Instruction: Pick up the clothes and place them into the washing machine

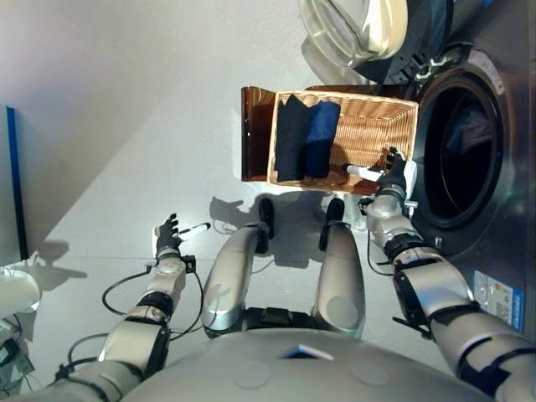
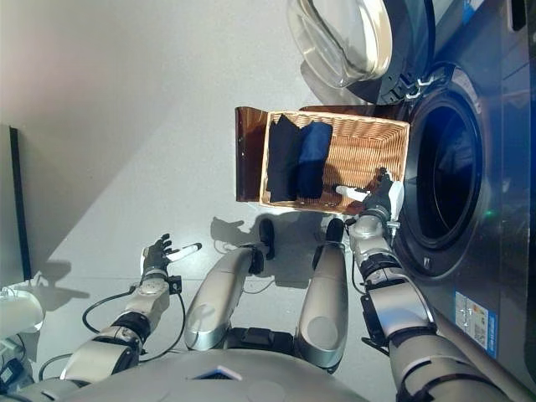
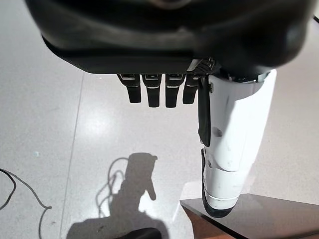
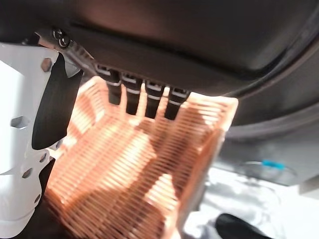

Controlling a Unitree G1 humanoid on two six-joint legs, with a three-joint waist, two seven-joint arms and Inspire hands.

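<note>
A wicker basket [image 1: 368,102] stands on a brown stand in front of me. Folded black clothes [image 1: 291,138] and blue clothes [image 1: 321,136] lie in its left half. The washing machine [image 1: 494,92] is at the right, its round drum opening [image 1: 461,163] dark. My right hand [image 1: 392,177] hovers at the basket's near right corner, beside the drum. Its fingers [image 4: 144,99] are straight over bare wicker [image 4: 134,169] and hold nothing. My left hand [image 1: 167,239] is out over the floor at the left. It is open too, with fingers [image 3: 154,92] and white thumb [image 3: 232,144] extended.
The machine's glass door [image 1: 360,29] is swung open beyond the basket. The brown stand [image 1: 254,134] sticks out past the basket's left side. A white object [image 1: 17,293] and a blue-edged panel [image 1: 12,176] are at the far left.
</note>
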